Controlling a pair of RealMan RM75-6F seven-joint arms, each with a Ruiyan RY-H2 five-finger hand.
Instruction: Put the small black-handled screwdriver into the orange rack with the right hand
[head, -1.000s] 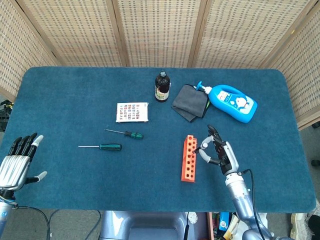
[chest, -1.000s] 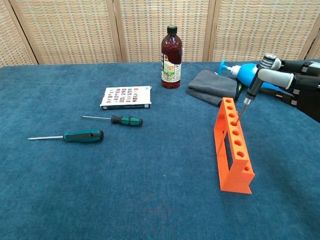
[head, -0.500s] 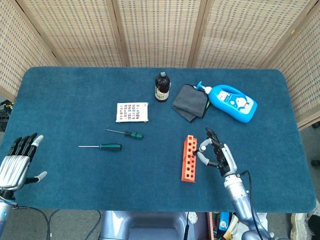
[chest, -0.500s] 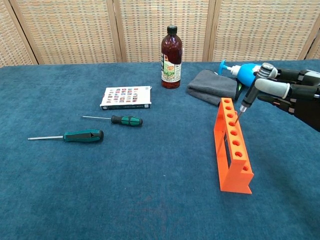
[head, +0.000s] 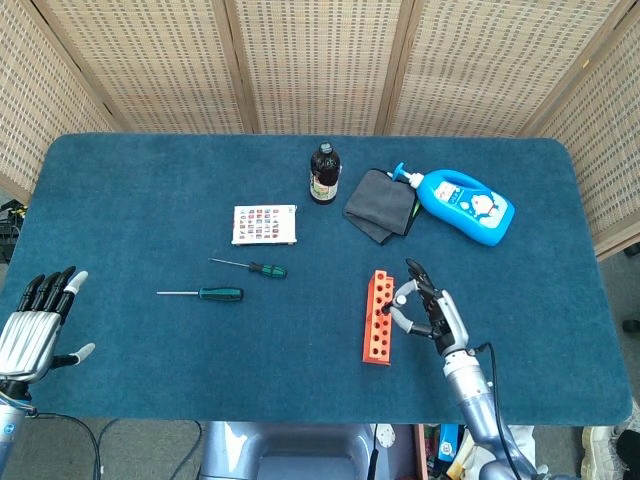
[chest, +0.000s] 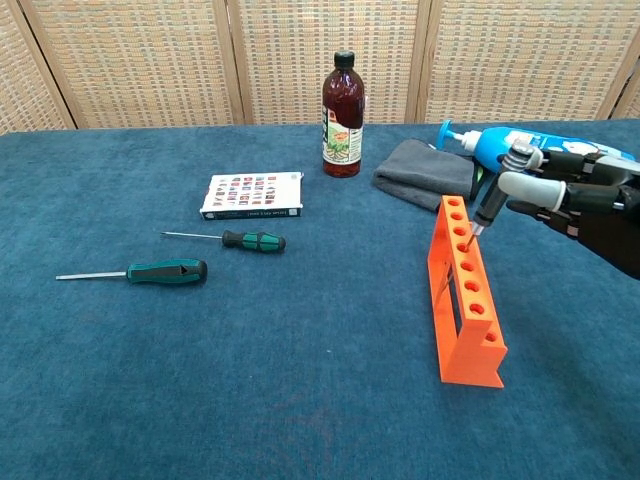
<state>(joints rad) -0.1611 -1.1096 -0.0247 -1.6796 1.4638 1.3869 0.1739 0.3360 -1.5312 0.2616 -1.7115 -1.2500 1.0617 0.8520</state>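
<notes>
Blue table (head: 120, 180), bottle (chest: 342, 102), cloth (chest: 424, 172) behind rack (chest: 465, 290)

The chest view's right edge cuts off the right hand (chest: 585, 200).

Brightness: both my views are evenly and brightly lit.
Source: I read soft light from above.
Shadows: faint and short beside the orange rack (chest: 465, 300) and the dark bottle (chest: 342, 102).
Glare: small highlights on that bottle's shoulder.
Focus: sharp throughout; the near right robot hand (chest: 585, 205) looks slightly soft.
</notes>
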